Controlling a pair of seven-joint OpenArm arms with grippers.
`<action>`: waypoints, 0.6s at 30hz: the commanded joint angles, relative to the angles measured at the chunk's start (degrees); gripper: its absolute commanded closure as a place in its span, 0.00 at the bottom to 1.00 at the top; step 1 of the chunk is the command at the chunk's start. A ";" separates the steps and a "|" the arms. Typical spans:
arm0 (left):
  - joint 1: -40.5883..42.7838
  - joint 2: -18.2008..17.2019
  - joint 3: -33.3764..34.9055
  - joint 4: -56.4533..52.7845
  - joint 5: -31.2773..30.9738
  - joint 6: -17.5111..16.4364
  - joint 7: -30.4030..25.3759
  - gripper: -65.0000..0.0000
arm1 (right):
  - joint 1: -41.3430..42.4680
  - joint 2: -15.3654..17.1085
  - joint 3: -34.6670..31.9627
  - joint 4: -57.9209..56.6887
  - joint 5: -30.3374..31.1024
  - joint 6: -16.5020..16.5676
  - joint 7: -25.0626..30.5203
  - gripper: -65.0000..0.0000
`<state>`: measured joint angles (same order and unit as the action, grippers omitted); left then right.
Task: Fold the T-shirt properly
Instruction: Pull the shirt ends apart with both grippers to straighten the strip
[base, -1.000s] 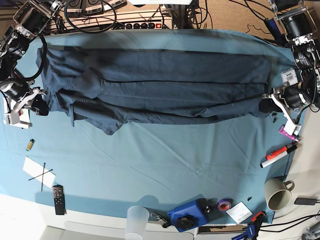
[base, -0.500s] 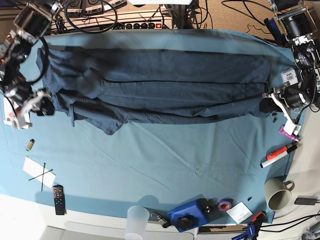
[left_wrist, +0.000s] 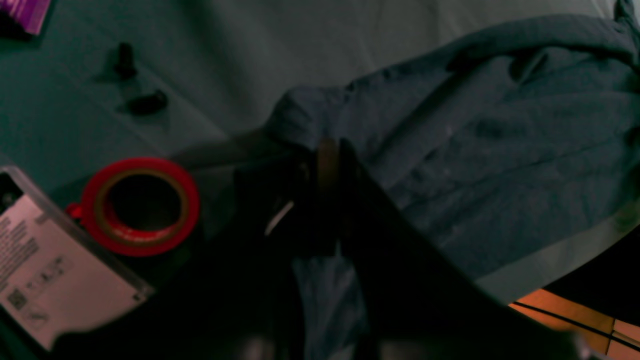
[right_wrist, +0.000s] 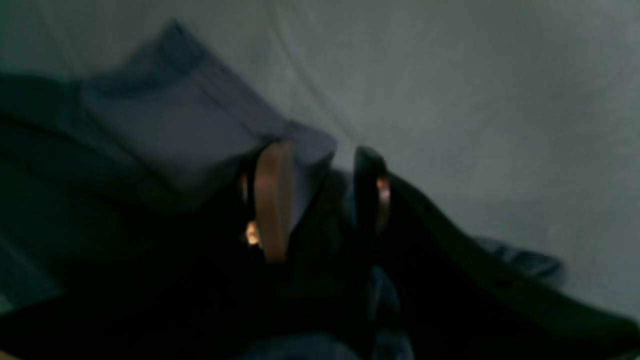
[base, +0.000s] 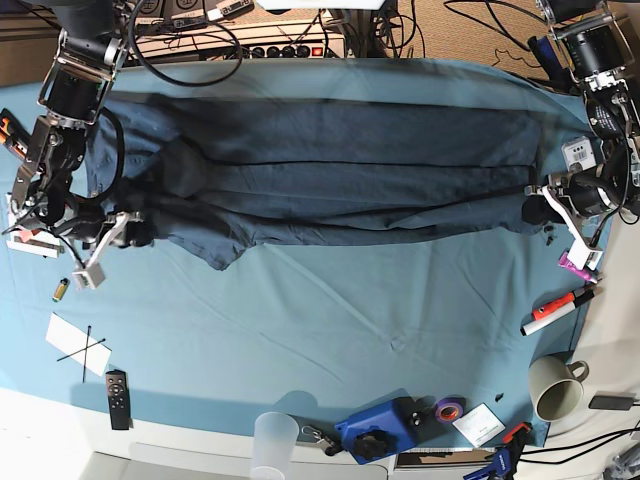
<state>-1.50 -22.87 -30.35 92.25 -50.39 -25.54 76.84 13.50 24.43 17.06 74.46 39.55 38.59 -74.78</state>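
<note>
The dark navy T-shirt lies as a long band across the far half of the teal table cloth. My left gripper is at the shirt's right end. In the left wrist view, this gripper is shut on a fold of the T-shirt. My right gripper is at the shirt's lower left edge. In the right wrist view, this gripper is open, with a corner of the T-shirt lying between its fingers.
A red tape roll and a white labelled box sit by the left gripper. A red marker, a mug, a remote, a plastic cup and a blue tool lie along the near edges.
The right arm has swung its gripper right and toward the front, from beyond the shirt's left end to its lower left edge. The left arm has not moved.
</note>
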 joint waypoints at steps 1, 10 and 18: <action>-0.90 -1.09 -0.17 0.98 -0.63 -0.04 -1.05 1.00 | 1.40 0.92 -0.57 0.81 -0.37 -0.11 1.14 0.67; -0.87 -1.09 -0.17 0.98 -0.83 -0.02 -1.42 1.00 | 1.42 0.70 -5.97 0.85 -6.38 -5.20 2.54 1.00; -0.87 -1.09 -0.17 0.98 -0.81 0.00 -1.29 1.00 | 1.40 1.14 -4.79 9.11 -5.33 -5.20 2.75 1.00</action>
<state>-1.50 -22.87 -30.35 92.25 -50.39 -25.54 76.25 13.65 24.49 11.84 82.65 33.47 33.17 -72.88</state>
